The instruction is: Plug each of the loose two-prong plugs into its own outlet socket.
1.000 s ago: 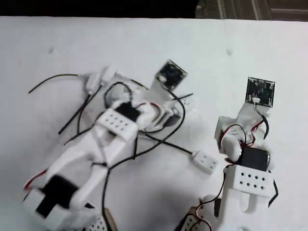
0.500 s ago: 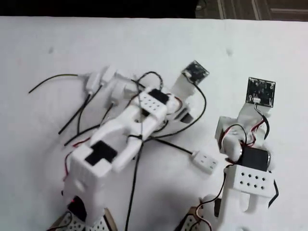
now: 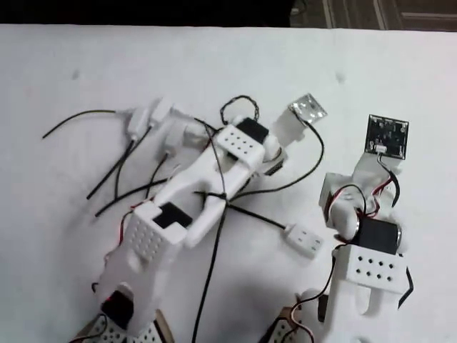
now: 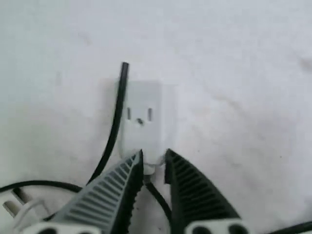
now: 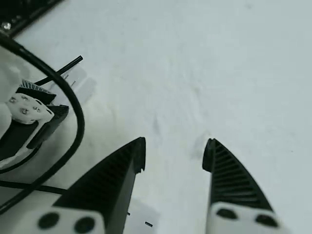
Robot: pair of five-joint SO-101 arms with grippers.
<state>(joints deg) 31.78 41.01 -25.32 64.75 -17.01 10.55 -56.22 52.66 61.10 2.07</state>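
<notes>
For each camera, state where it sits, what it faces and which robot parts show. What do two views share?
High view: fixed above the table, looking down; both arms.
Left wrist view: on the left arm, facing an outlet socket; left gripper.
Right wrist view: on the right arm, facing the table; right gripper.
Shared: high and right wrist views show the left arm's black cable.

socket white | cord black | right pincer black, ribbed | table white
</notes>
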